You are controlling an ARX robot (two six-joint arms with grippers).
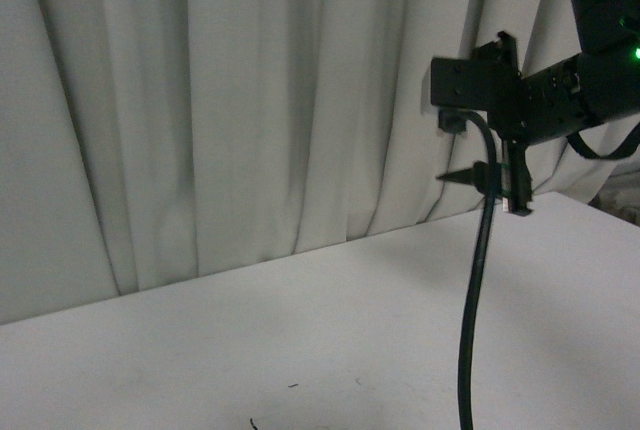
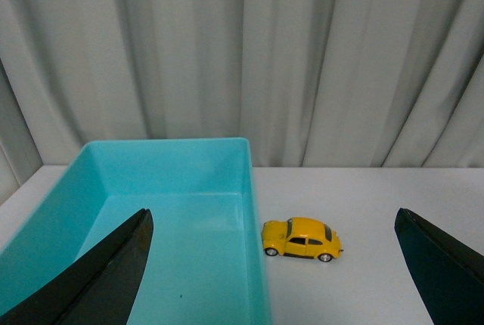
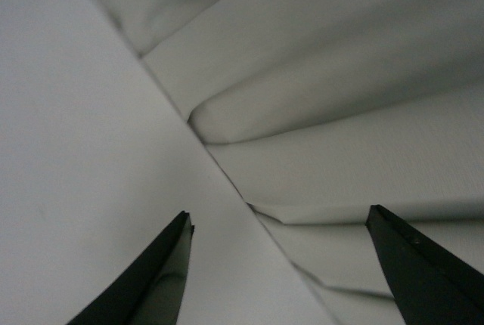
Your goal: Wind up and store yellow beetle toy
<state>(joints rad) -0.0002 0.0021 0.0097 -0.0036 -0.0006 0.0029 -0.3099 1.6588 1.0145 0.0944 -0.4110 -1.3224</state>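
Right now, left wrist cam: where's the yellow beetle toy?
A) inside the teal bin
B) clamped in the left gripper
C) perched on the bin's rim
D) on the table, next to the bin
D: the yellow beetle toy stands on its wheels on the white table, just outside the side wall of the teal bin. The left gripper is open with nothing in it.

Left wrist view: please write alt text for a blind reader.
A yellow toy car stands on a white table beside a turquoise bin. The left gripper's dark fingers are spread wide, holding nothing; pale curtains hang behind.
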